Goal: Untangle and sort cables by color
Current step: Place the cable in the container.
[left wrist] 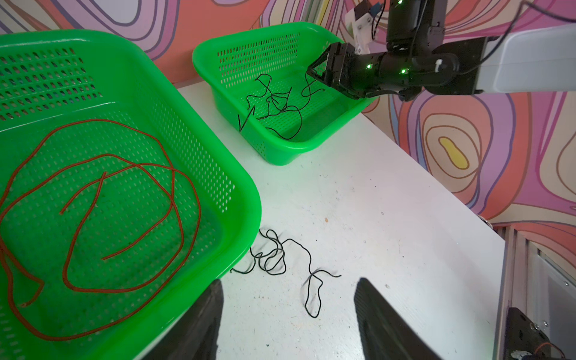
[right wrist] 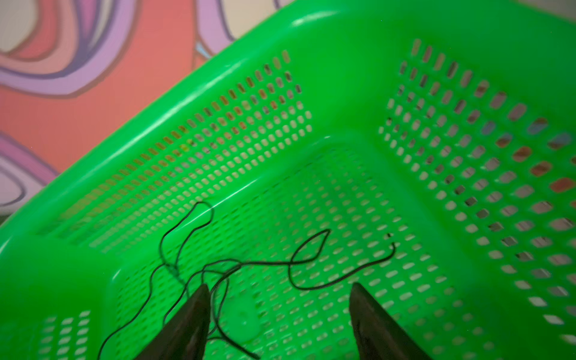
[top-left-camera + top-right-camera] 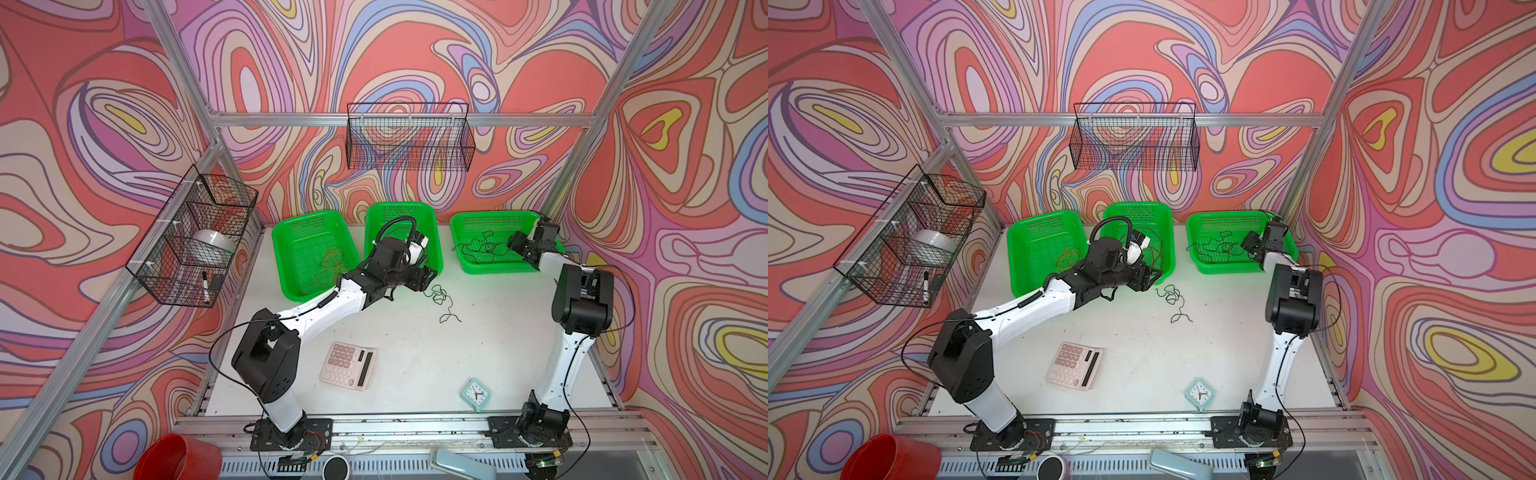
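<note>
Loose black cable near the tabletop's middle: hair-thin, limp, light; best pinched at the bunched loops. Spread jaws on left gripper near it; right gripper likewise spread, seemingly holding nothing.

Glossy green plastic baskets, matt scuffed white tabletop, black wire-mesh racks

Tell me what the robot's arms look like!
The left arm and right arm have white links and chunky black joints. Each ends in a black tool with two pointed fingers: left tool, right tool. Thin black wires loop alongside; green lights dot the right one.
</note>
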